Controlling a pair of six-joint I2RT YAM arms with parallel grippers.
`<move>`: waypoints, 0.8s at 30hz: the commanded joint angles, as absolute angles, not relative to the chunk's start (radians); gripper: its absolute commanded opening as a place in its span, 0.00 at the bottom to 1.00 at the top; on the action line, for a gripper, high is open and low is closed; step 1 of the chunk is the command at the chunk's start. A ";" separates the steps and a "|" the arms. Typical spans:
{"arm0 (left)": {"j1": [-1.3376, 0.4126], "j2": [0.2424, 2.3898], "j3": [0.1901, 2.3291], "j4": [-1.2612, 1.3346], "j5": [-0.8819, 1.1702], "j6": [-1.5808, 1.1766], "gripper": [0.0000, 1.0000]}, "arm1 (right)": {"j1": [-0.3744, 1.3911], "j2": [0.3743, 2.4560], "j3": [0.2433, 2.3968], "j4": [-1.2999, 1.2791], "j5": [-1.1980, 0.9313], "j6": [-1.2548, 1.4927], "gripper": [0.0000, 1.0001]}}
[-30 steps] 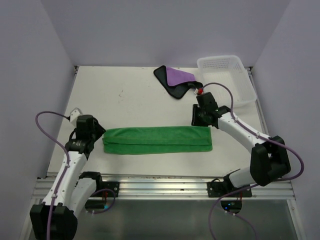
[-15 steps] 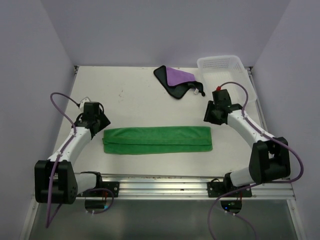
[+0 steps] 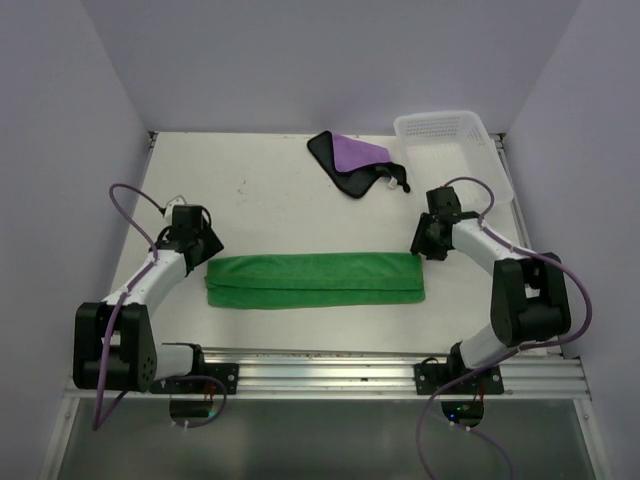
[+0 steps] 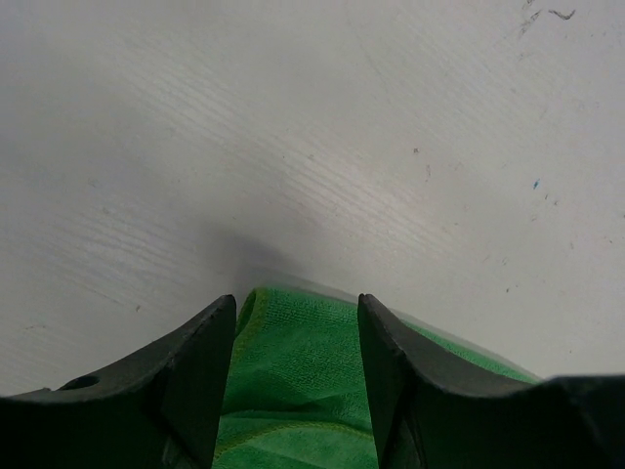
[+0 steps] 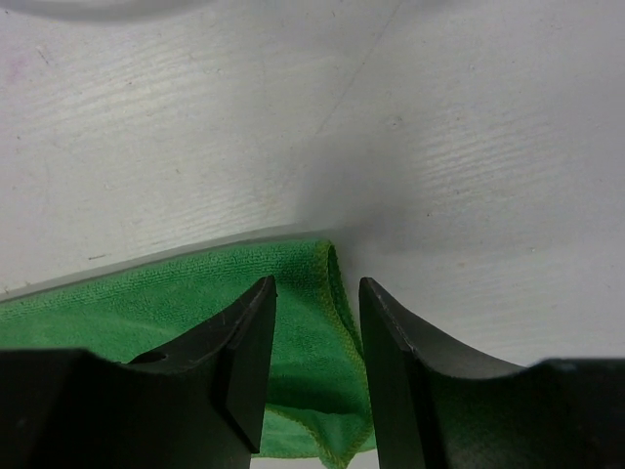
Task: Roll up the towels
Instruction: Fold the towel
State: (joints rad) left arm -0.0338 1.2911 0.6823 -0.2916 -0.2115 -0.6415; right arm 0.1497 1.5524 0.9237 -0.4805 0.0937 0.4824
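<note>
The green towel (image 3: 315,280) lies folded into a long flat strip across the near middle of the table. My left gripper (image 3: 207,250) is at the strip's far left corner, open, its jaws either side of the green towel (image 4: 293,391) in the left wrist view. My right gripper (image 3: 421,250) is at the far right corner, also open. Its jaws straddle the hemmed end of the green towel (image 5: 317,391), and I see no pinch on the cloth. The purple towel (image 3: 355,160), with its black back, lies crumpled at the far edge.
A white lattice basket (image 3: 440,118) stands at the far right corner, beside the purple towel. Purple cables loop off both arms. The table (image 3: 270,200) is bare white between the two towels, with walls close on three sides.
The left gripper moved farther out and right to the strip's left end. The right gripper swung right, then settled at the right end. Both sets of jaws opened wider.
</note>
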 commanded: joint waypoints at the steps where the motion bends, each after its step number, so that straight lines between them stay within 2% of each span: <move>1: -0.026 1.292 0.681 -0.227 -0.210 -0.615 0.57 | 0.140 1.578 0.917 -0.417 0.092 0.502 0.43; 6: -0.026 1.298 0.687 -0.232 -0.207 -0.609 0.57 | 0.133 1.618 0.933 -0.410 0.080 0.500 0.37; 12: -0.026 1.308 0.686 -0.232 -0.202 -0.604 0.57 | 0.132 1.632 0.922 -0.408 0.068 0.495 0.36; 17: -0.026 1.322 0.681 -0.236 -0.213 -0.600 0.57 | 0.132 1.661 0.920 -0.394 0.046 0.499 0.24; 21: -0.026 1.331 0.678 -0.233 -0.212 -0.594 0.57 | 0.133 1.669 0.919 -0.387 0.029 0.489 0.07; 24: -0.026 1.344 0.683 -0.248 -0.210 -0.603 0.57 | 0.132 1.672 0.914 -0.385 0.026 0.486 0.00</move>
State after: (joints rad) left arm -0.0338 1.3293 0.6811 -0.2733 -0.2081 -0.6178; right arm 0.1364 1.6447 0.9203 -0.4072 0.0429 0.4896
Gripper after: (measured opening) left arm 0.571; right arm 0.024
